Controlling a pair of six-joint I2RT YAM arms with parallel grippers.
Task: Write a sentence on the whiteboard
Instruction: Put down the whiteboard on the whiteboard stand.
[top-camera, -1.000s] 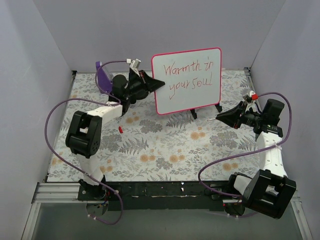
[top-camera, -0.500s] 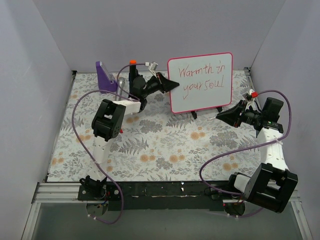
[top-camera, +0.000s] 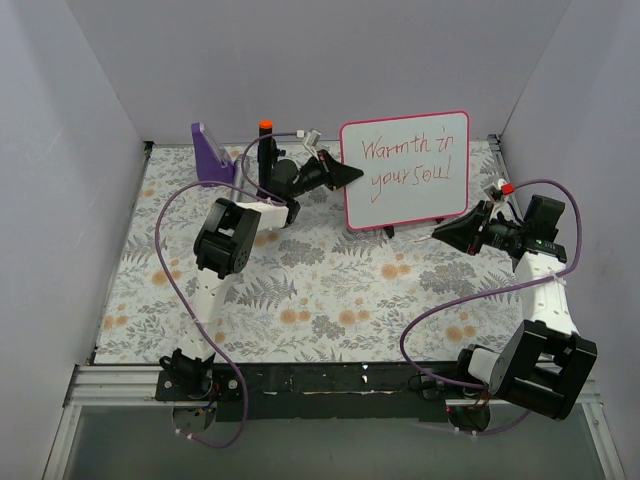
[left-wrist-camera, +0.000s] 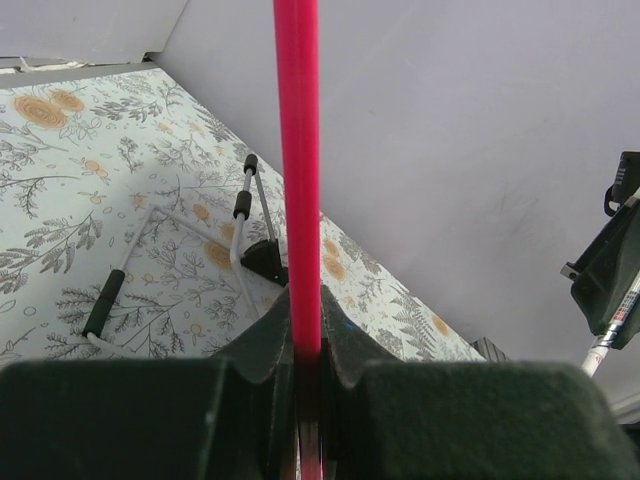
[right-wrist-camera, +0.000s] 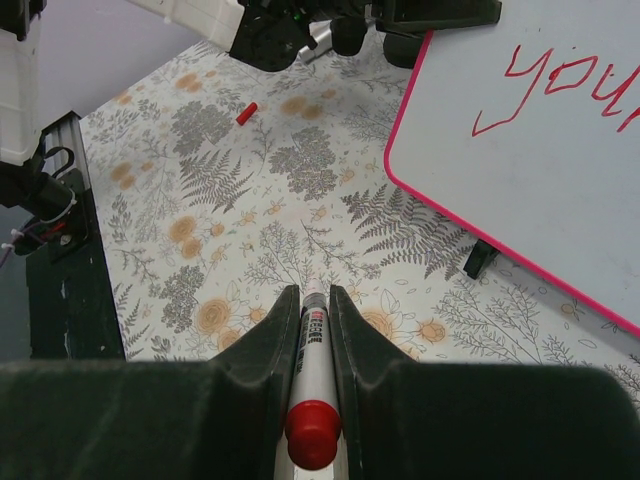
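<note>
The whiteboard (top-camera: 410, 185), white with a pink-red frame, stands tilted at the back right of the table. On it is the sentence (top-camera: 404, 162), red script reading "Warmth in your soul" in two lines. My left gripper (top-camera: 349, 175) is shut on the board's left edge. In the left wrist view that frame (left-wrist-camera: 298, 150) runs straight up out of the left gripper (left-wrist-camera: 305, 305). My right gripper (top-camera: 441, 235) hovers right of the board, shut on a white marker (right-wrist-camera: 311, 345) with a red end. Part of the whiteboard (right-wrist-camera: 530, 140) fills the top right of the right wrist view.
A purple block (top-camera: 208, 155) stands at the back left. A small red cap (right-wrist-camera: 246, 113) lies on the floral cloth near the left arm. The board's wire stand (left-wrist-camera: 240, 215) with black feet rests on the cloth. Grey walls close in on three sides.
My left arm has swung right, carrying the whiteboard to the right by its edge. The right arm and its marker have stayed where they were.
</note>
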